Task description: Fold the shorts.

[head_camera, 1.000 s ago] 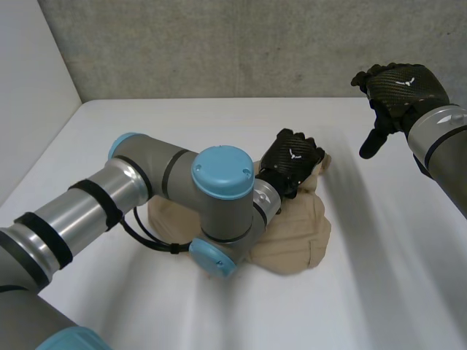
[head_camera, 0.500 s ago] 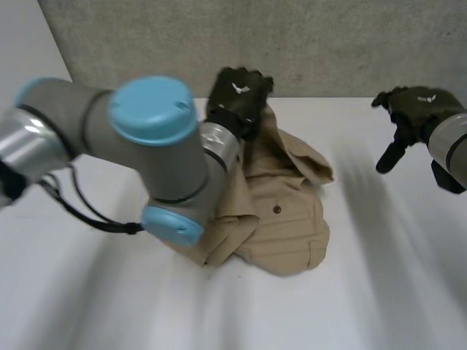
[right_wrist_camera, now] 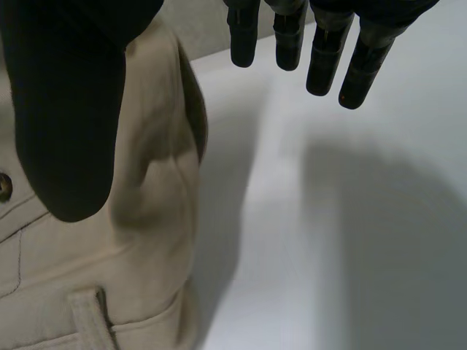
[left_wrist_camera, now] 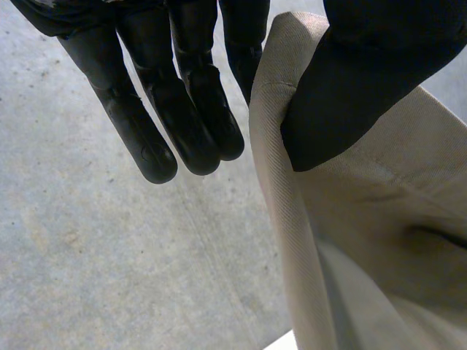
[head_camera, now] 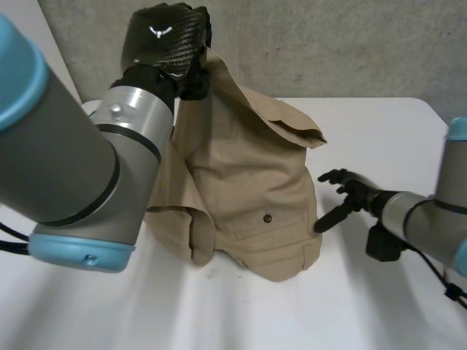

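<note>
Shorts (head_camera: 248,189) on table (head_camera: 379,306), left robot hand (head_camera: 164,36) at their top, right robot hand (head_camera: 356,191) just beside

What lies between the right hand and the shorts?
Nothing, the right hand's thumb reaches the edge of the shorts, seen in the head and right wrist views.

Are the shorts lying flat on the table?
No, the left robot hand pinches the shorts by an edge and holds them up in the air.

Grey tubular left arm (head_camera: 62,157), silver wrist band, light-blue caps. Black carbon-weave left hand (head_camera: 164,38), white winged emblem. Black right hand (head_camera: 353,191), grey right arm (head_camera: 427,219).
</note>
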Robot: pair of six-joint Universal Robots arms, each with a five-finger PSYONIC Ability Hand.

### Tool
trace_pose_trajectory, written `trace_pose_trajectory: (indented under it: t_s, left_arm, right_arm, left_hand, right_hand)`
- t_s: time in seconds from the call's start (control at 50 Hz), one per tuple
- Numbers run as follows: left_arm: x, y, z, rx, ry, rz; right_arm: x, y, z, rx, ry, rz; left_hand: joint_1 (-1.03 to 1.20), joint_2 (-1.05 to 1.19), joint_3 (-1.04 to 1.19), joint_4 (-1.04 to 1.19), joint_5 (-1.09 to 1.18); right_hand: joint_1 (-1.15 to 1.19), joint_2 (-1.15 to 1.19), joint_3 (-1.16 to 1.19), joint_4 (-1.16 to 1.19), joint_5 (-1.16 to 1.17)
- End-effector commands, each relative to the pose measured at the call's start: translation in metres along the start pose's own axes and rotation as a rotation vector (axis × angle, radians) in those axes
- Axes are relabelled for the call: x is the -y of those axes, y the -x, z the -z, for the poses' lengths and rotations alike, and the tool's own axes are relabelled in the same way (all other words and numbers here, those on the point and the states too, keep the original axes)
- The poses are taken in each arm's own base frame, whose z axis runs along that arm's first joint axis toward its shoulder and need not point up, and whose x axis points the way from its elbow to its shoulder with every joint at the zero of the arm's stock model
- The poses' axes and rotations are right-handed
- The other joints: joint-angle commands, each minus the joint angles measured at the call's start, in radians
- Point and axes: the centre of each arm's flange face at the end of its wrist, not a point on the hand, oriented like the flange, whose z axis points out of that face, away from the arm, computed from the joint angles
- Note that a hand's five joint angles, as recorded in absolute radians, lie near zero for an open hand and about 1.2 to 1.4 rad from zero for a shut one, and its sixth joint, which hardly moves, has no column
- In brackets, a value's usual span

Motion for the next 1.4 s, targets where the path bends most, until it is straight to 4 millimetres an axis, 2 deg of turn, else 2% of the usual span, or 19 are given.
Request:
trace_pose_trajectory:
  t_s: [0.02,0.06,0.1,0.14,0.18,0.22,0.28,0.34,0.42,0.6,0.64,0.68,0.76,0.86,0.92,0.98,1.1,1.2,1.4]
  left_arm:
    - [0.010,0.003,0.006,-0.001,-0.020,0.025]
    - [0.011,0.003,0.006,-0.001,-0.021,0.027]
    - [0.016,0.005,0.005,0.005,-0.037,0.033]
    - [0.017,0.008,0.003,0.013,-0.045,0.034]
    - [0.019,0.013,-0.001,0.030,-0.059,0.038]
    - [0.019,0.028,-0.011,0.078,-0.085,0.038]
    - [0.021,0.055,-0.026,0.155,-0.133,0.052]
    - [0.021,0.081,-0.036,0.223,-0.163,0.082]
    - [0.008,0.110,-0.044,0.288,-0.149,0.145]
    - [-0.089,0.115,-0.024,0.318,0.134,0.230]
    - [-0.140,0.108,-0.005,0.322,0.298,0.218]
    - [-0.152,0.107,0.000,0.323,0.338,0.212]
    - [-0.193,0.100,0.028,0.322,0.518,0.195]
    - [-0.174,0.097,0.034,0.307,0.536,0.191]
    - [-0.120,0.098,0.035,0.296,0.422,0.203]
    - [-0.095,0.097,0.039,0.288,0.354,0.217]
    - [-0.078,0.084,0.049,0.243,0.318,0.218]
    - [-0.077,0.072,0.049,0.204,0.306,0.220]
    - [-0.130,0.061,0.023,0.132,0.416,0.114]
  right_arm:
    - [-0.019,0.019,-0.020,0.039,0.031,0.013]
    - [-0.020,0.019,-0.022,0.035,0.033,0.012]
    - [-0.018,0.027,-0.026,0.053,0.018,0.013]
    - [-0.004,0.031,-0.025,0.069,-0.041,0.016]
    - [0.005,0.035,-0.024,0.084,-0.078,0.023]
    - [0.056,0.061,-0.004,0.160,-0.311,0.083]
    - [0.082,0.073,0.011,0.188,-0.436,0.116]
    - [0.135,0.098,0.049,0.199,-0.702,0.250]
    - [0.151,0.110,0.068,0.161,-0.791,0.400]
    - [0.088,0.132,0.064,0.138,-0.629,0.701]
    - [0.070,0.136,0.063,0.156,-0.581,0.732]
    - [0.043,0.136,0.055,0.158,-0.507,0.807]
    - [0.031,0.131,0.048,0.121,-0.469,0.875]
    - [0.014,0.132,0.047,0.101,-0.438,0.966]
    - [0.001,0.140,0.051,0.127,-0.426,0.999]
    - [-0.004,0.144,0.054,0.133,-0.424,1.019]
    - [-0.007,0.147,0.059,0.130,-0.432,1.058]
    - [-0.014,0.152,0.063,0.152,-0.430,1.068]
    - [0.001,0.158,0.103,0.148,-0.532,1.131]
  left_hand:
    - [0.260,0.201,0.207,0.196,0.265]
    - [0.260,0.201,0.207,0.196,0.265]
    - [0.260,0.201,0.207,0.196,0.265]
    - [0.260,0.201,0.207,0.196,0.265]
    - [0.260,0.201,0.207,0.196,0.265]
    - [0.260,0.201,0.207,0.196,0.265]
    - [0.260,0.201,0.207,0.196,0.265]
    - [0.260,0.201,0.207,0.196,0.265]
    - [0.260,0.201,0.207,0.196,0.265]
    - [0.260,0.201,0.207,0.196,0.265]
    - [-0.081,-0.140,-0.135,-0.145,-0.077]
    - [-0.185,-0.244,-0.238,-0.249,-0.180]
    - [-0.485,-0.544,-0.538,-0.549,-0.480]
    - [-0.673,-0.732,-0.726,-0.737,-0.668]
    - [-0.773,-0.832,-0.826,-0.837,-0.768]
    - [-0.779,-0.838,-0.832,-0.843,-0.774]
    - [-0.776,-0.835,-0.829,-0.840,-0.771]
    - [-0.773,-0.832,-0.826,-0.837,-0.768]
    - [-0.761,-0.820,-0.815,-0.825,-0.757]
  right_hand:
    - [0.048,-0.004,-0.007,-0.023,-0.032]
    - [0.154,0.103,0.100,0.084,0.074]
    - [1.085,1.033,1.031,1.014,1.005]
    - [1.235,1.184,1.181,1.164,1.155]
    - [1.237,1.185,1.183,1.166,1.157]
    - [1.237,1.185,1.183,1.166,1.157]
    - [1.237,1.185,1.183,1.166,1.157]
    - [1.237,1.185,1.183,1.166,1.157]
    - [1.237,1.185,1.183,1.166,1.157]
    - [1.237,1.185,1.183,1.166,1.157]
    - [1.237,1.185,1.183,1.166,1.157]
    - [1.237,1.185,1.183,1.166,1.157]
    - [1.237,1.185,1.183,1.166,1.157]
    - [1.237,1.185,1.183,1.166,1.157]
    - [1.237,1.185,1.183,1.166,1.157]
    - [1.237,1.185,1.183,1.166,1.157]
    - [1.237,1.185,1.183,1.166,1.157]
    - [1.237,1.185,1.183,1.166,1.157]
    - [1.237,1.185,1.183,1.166,1.157]
